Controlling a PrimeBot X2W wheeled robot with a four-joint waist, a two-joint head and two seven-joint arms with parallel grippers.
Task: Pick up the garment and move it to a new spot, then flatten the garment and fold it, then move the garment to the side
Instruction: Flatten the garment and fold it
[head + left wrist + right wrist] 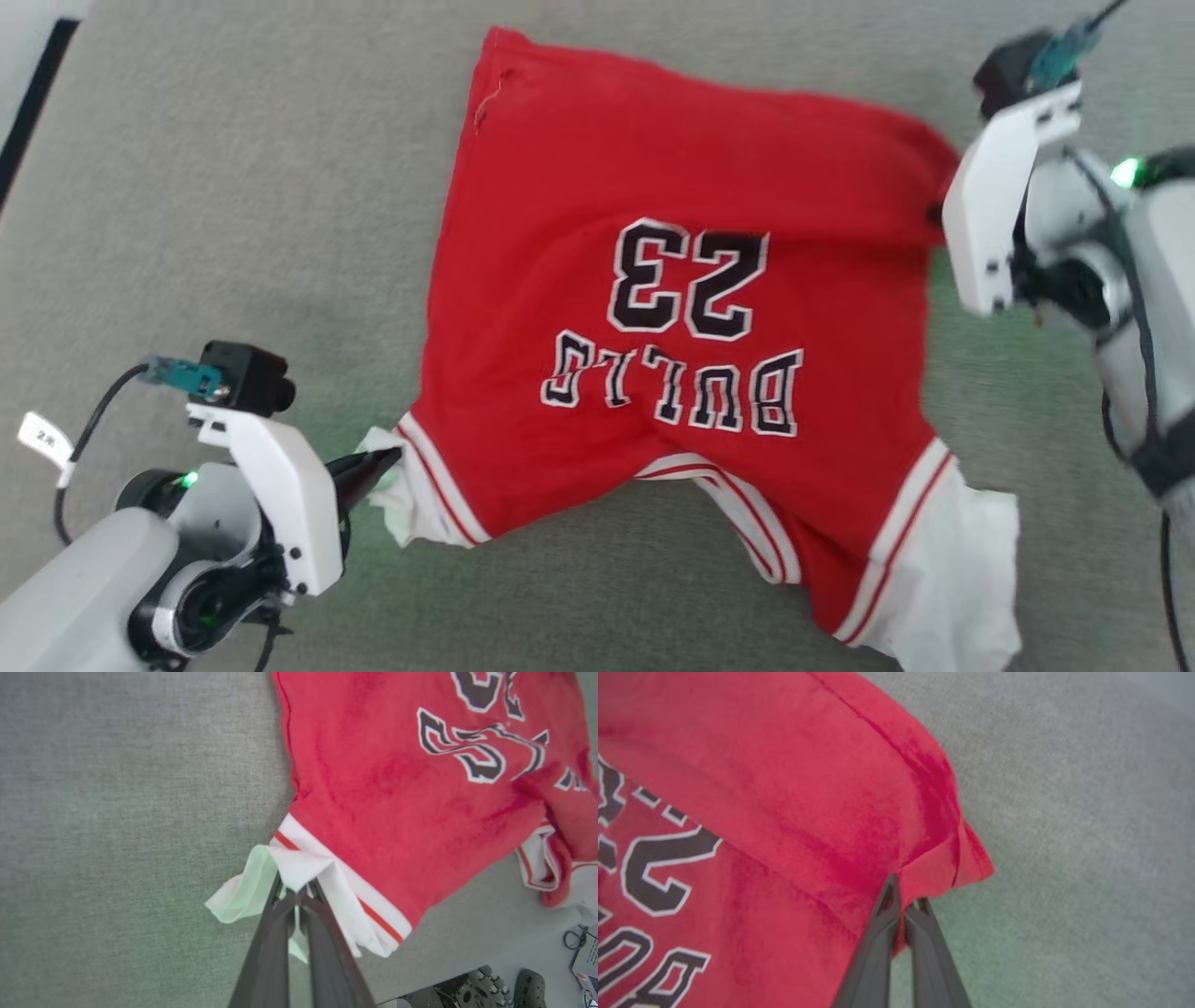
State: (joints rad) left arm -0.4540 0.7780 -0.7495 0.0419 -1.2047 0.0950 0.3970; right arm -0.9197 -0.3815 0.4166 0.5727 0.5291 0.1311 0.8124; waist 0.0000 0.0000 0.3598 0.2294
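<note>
The garment, a red jersey with white sleeves and black "23" and "BULLS" lettering, lies spread on the grey cloth surface, print up and upside down to me. My left gripper is shut on its white left sleeve, whose cloth bunches around the dark fingertips. My right gripper is shut on the red hem corner at the jersey's far right edge; in the head view its fingers are hidden behind the white wrist housing. The other white sleeve lies crumpled at the lower right.
Grey carpet-like surface extends all around the jersey, with open room to the left and beyond. A dark strip marks the surface's upper-left edge. Dark clog-like shoes and a cable show in the left wrist view's lower right.
</note>
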